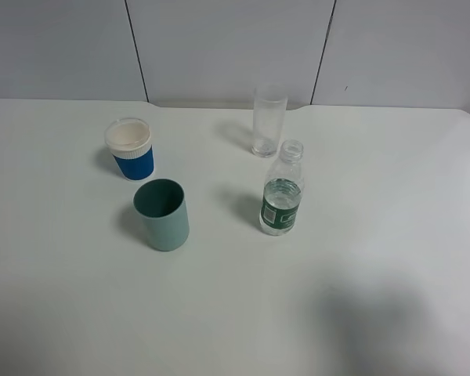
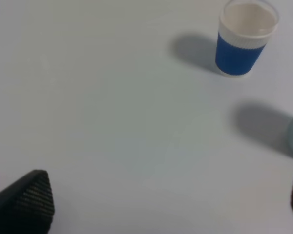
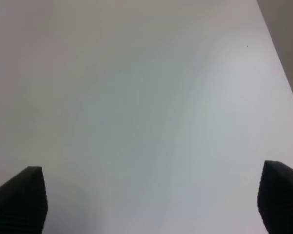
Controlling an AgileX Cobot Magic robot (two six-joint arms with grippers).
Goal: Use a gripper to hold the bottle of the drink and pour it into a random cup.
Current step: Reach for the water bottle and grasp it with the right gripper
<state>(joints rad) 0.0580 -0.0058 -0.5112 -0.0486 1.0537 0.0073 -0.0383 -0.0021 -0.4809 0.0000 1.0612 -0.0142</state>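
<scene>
Above the counter (image 1: 407,235), the right hand (image 3: 149,204) is hanging spread wide, holding nothing. Reaching for the bottle (image 1: 282,200) is coming next

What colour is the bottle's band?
The bottle has a dark green band; the high view shows it best.

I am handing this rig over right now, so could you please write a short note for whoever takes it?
Left tool: open, empty, over the table near the blue-sleeved paper cup.
Right tool: open, empty, over bare table.
Drink bottle: upright, capless, partly full, mid-table, in front of the clear glass.
Teal tumbler: upright, looks empty, left of the bottle.
Done: nothing.
Left: grasp bottle, pour into a cup.
</scene>
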